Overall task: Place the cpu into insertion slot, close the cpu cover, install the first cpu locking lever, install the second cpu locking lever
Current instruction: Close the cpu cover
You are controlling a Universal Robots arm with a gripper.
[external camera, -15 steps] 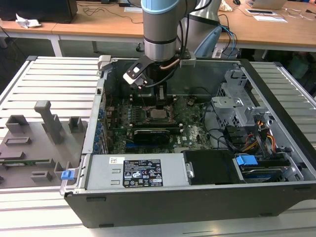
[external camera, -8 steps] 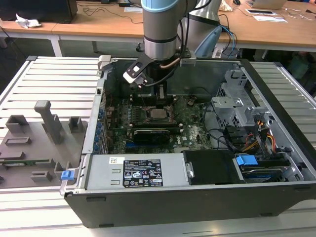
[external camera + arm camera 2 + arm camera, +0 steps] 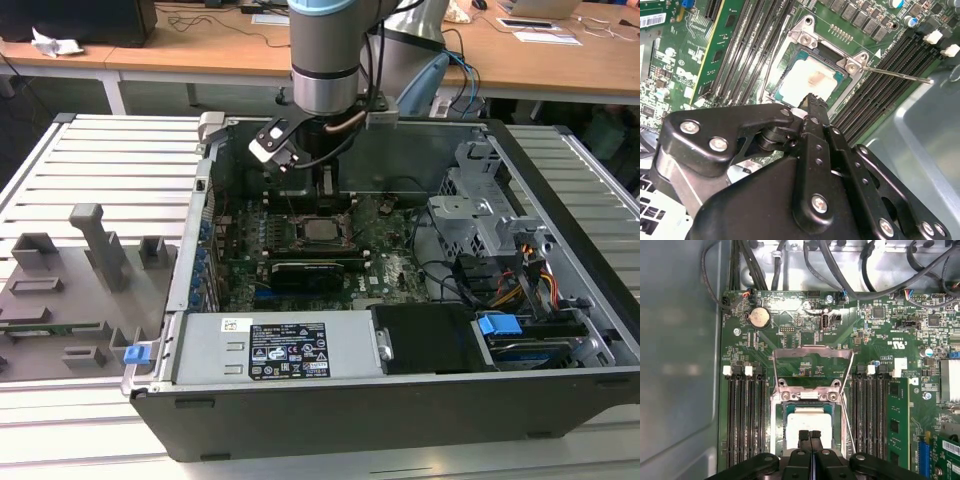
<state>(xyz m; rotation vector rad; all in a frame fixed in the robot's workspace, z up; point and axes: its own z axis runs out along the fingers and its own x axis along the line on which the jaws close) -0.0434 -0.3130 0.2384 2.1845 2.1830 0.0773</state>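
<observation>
The cpu (image 3: 807, 421) lies silvery face up in the insertion slot (image 3: 776, 407), and both also show in the second wrist view, the cpu (image 3: 807, 80) inside the slot's metal rim (image 3: 803, 36). The cpu cover (image 3: 790, 353) is swung open and stands back from the socket, with the board visible through its cut-out. A thin locking lever (image 3: 900, 75) sticks out free beside the socket. My gripper (image 3: 810, 434) hovers right over the cpu's edge, shut, with nothing seen between the fingers. From outside, the gripper (image 3: 322, 195) hangs just above the socket (image 3: 320, 232).
Memory slots (image 3: 742, 410) flank the socket on both sides. A long black expansion card (image 3: 310, 270) lies in front of it, then the power supply (image 3: 285, 350). Cables (image 3: 840, 270) and a drive cage (image 3: 480, 210) crowd one side. The case wall (image 3: 675, 365) runs close by.
</observation>
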